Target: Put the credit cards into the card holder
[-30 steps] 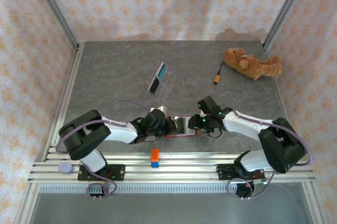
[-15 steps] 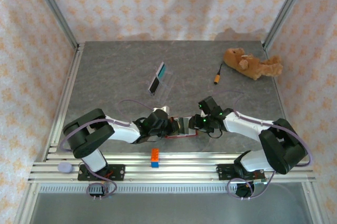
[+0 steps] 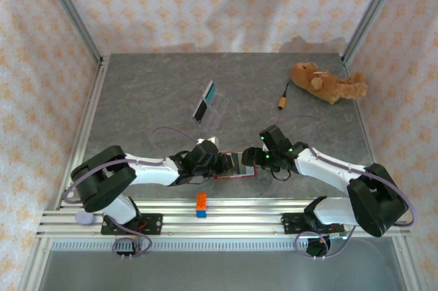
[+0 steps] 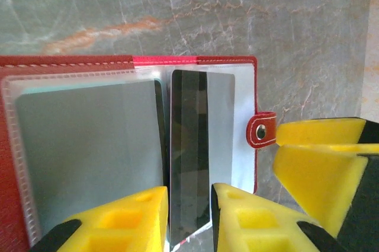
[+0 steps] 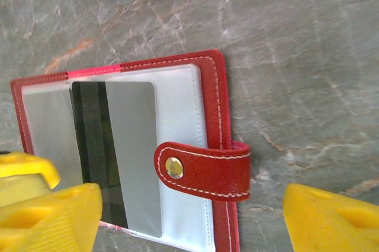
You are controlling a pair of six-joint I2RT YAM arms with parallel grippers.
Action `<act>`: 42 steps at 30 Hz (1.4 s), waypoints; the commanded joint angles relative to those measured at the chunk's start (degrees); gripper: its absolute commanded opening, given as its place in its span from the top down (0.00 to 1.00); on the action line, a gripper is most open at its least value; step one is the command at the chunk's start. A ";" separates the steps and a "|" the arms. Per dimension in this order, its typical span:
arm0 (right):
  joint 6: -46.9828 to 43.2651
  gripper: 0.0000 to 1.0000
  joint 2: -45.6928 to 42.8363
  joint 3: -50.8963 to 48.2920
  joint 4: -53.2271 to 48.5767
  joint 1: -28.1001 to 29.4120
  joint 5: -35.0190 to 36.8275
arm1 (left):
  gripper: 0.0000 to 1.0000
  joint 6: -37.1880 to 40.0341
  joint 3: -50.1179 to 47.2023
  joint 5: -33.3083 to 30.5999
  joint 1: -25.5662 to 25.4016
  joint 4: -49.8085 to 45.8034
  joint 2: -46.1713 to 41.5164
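red card holder open with a card on it

red card holder [image 3: 238, 168] lies open on the grey stone table [image 3: 150, 92], low in the middle of the top view. the left gripper [image 3: 220, 162] is at its left side and the right gripper [image 3: 252, 159] is at its right side, both very close to it.

in the left wrist view the card holder [image 4: 195, 62] shows its red rim and see-through pockets. a grey card [image 4: 201, 139] with a dark stripe lies on the page at the right of the frame. its low end lies inside the bottom rim. the left gripper [image 4: 190, 219] has its yellow fingers [image 4: 127, 222] a little apart, and the dark stripe shows in the gap between them. they do not pinch the card. the snap tab [image 4: 260, 130] pokes out at the right.

in the right wrist view the grey card [image 5: 130, 157] lies flat on the pale inside of the card holder [image 5: 219, 115]. the snap tab [image 5: 204, 169] is folded over the page, just beside the card. the right gripper [image 5: 189, 213] has its fingers far apart at the bottom corners of the frame, and it grips nothing.

higher up in the top view a clear tray [image 3: 217, 105] holds a teal card [image 3: 211, 90] and a black and white card [image 3: 200, 110]. a teddy bear [image 3: 325, 82] lies at the upper right.
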 commanded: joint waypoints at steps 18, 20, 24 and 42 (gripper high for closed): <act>-5.41 0.01 12.19 10.58 -3.75 10.84 16.83 | 0.92 6.08 2.90 -5.96 1.43 -14.94 1.35; -5.94 0.00 13.67 10.62 -2.94 11.05 16.33 | 0.92 5.92 2.80 -6.09 1.43 -15.20 1.35; -5.47 0.01 15.76 10.25 -3.18 11.30 18.46 | 0.92 5.39 2.15 -6.19 1.66 -15.31 1.36; -3.97 0.00 7.24 7.69 -8.63 11.36 21.42 | 0.95 3.92 0.60 -5.50 2.37 -14.81 1.70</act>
